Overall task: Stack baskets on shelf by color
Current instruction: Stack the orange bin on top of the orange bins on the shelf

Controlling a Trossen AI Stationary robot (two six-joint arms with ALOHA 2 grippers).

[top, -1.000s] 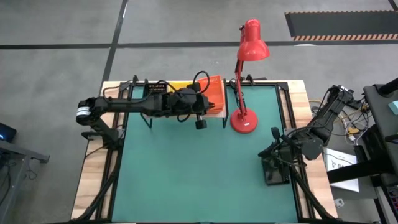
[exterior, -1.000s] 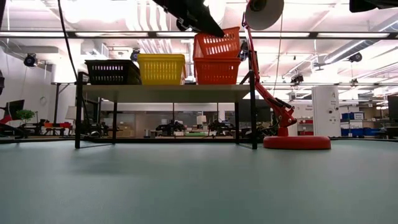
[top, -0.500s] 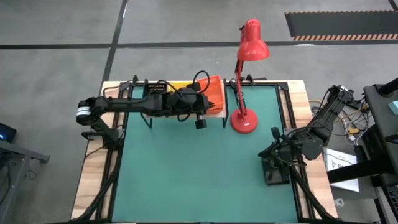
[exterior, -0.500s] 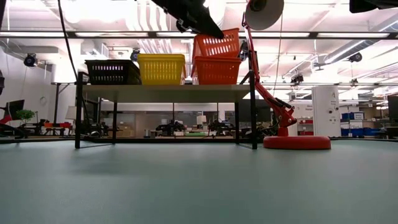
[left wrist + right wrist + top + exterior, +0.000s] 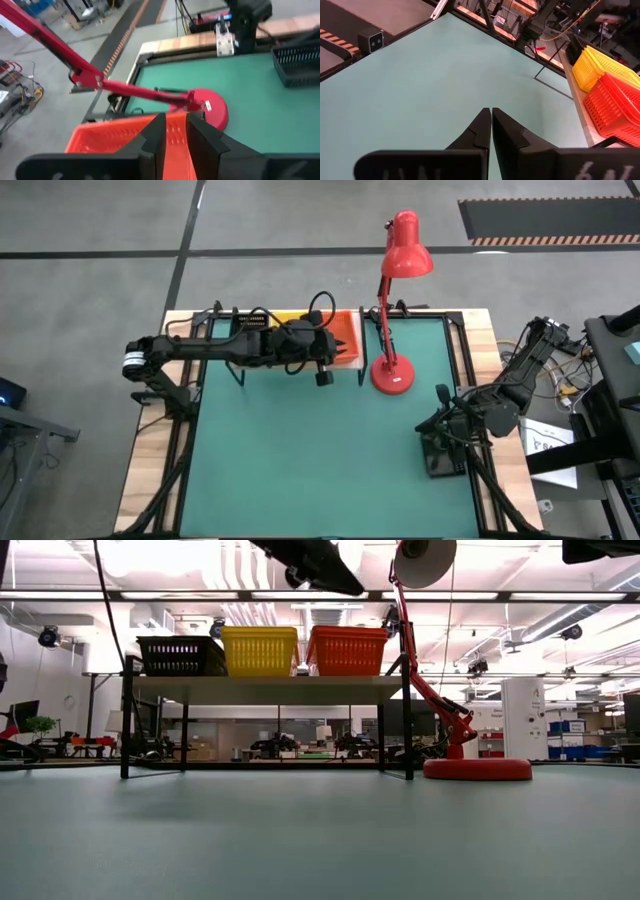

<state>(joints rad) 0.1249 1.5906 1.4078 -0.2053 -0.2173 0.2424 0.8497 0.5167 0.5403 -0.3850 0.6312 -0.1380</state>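
Baskets sit in a row on the shelf (image 5: 265,688) at the worktop's (image 5: 320,430) far side: black (image 5: 180,655) at left, yellow (image 5: 260,650) in the middle, orange-red (image 5: 348,650) at right beside the red lamp (image 5: 392,370). Left end effector (image 5: 174,134) hovers just above the orange-red basket, fingers narrowly apart, gripping nothing. Right end effector (image 5: 491,125) is held closed well above the worktop's right side, well apart from the shelf.

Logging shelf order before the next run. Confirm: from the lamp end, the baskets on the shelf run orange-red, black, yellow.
Wrong order. The low view shows the orange-red basket nearest the lamp, then the yellow basket in the middle, then the black basket at the far end of the shelf.
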